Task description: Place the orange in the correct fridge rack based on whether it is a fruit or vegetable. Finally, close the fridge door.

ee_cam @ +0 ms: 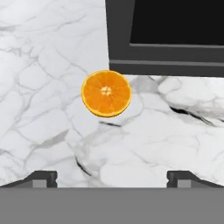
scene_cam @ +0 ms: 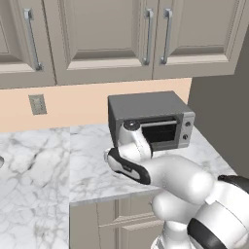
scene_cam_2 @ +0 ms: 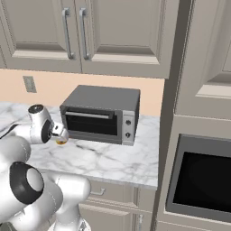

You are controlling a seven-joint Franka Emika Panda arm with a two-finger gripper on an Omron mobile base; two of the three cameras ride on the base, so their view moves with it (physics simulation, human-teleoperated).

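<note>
- We see the orange (ee_cam: 106, 93) lying on the white marble counter (ee_cam: 39, 109) just in front of the toaster oven (ee_cam: 166, 35), close to its lower left corner as the hand view frames it.
- In that view the fruit shows a flat, cut-looking face with a pale centre, turned towards the camera.
- Our gripper (ee_cam: 112, 177) hangs above the counter with nothing between its fingers; the two dark fingertips (ee_cam: 41, 178) stand far apart at the bottom of the hand view, so we read them as spread wide.
- The orange sits well clear of the fingertips, ahead of them and slightly towards the left tip.
- From the right base view we find the hand (scene_cam_2: 58, 131) low over the counter to the left of the toaster oven (scene_cam_2: 101, 115), with a small patch of orange (scene_cam_2: 61, 142) showing just beneath it.
- In the left base view the arm's wrist (scene_cam: 131, 138) stands in front of the toaster oven (scene_cam: 151, 119) and hides the fingers and the fruit.
- Grey cabinet doors (scene_cam: 107, 34) with long metal handles hang above the counter, and a wall outlet (scene_cam: 37, 104) sits on the peach backsplash.
- To the right of the counter in the right base view, a tall cabinet column holds a built-in oven (scene_cam_2: 200, 178) with a dark window.
</note>
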